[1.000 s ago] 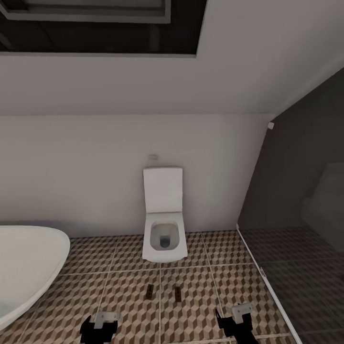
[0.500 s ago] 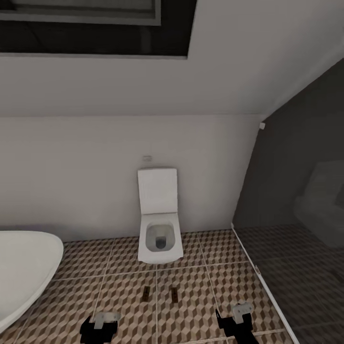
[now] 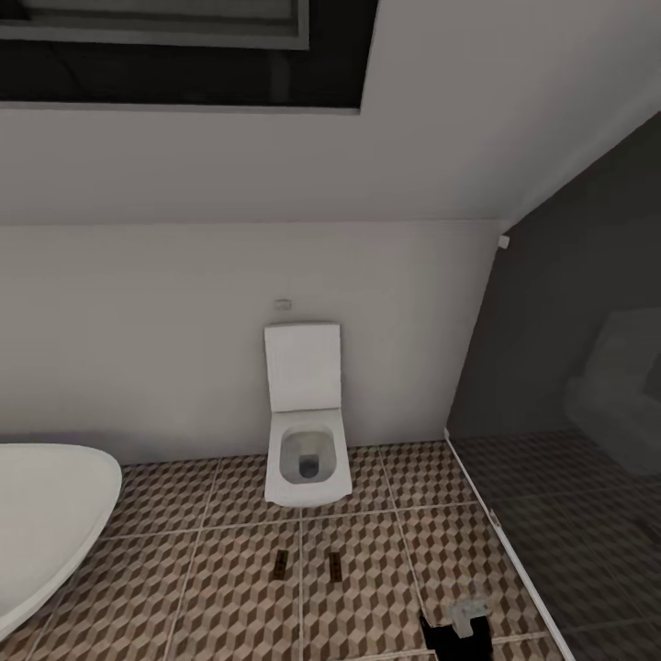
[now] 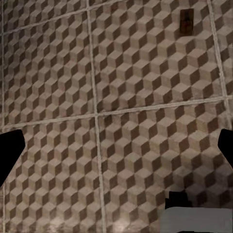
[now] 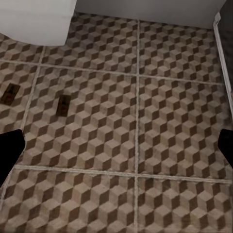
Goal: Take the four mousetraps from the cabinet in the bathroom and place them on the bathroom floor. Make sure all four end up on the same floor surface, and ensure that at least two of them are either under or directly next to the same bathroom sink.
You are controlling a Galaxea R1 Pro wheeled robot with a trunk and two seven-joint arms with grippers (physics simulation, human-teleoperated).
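You face a white square toilet [image 3: 306,431] on cube-patterned brown tile floor [image 3: 395,569]; two small dark wooden mousetraps [image 3: 282,565] [image 3: 336,565] lie near it. Both grippers [image 4: 116,145] [image 5: 116,145] are spread wide, empty.

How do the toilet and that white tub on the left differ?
The toilet is boxy and square-edged with its lid raised upright; the tub has a rounded rim and no lid. The toilet stands against the back wall, fully in view; the tub is cut off by the picture's edge. Both are white and rest on the cube-patterned floor.

Two dark brown mousetraps [image 3: 283,565] [image 3: 335,566] lie flat, side by side, apart, on the cube-patterned bathroom floor [image 3: 229,588].
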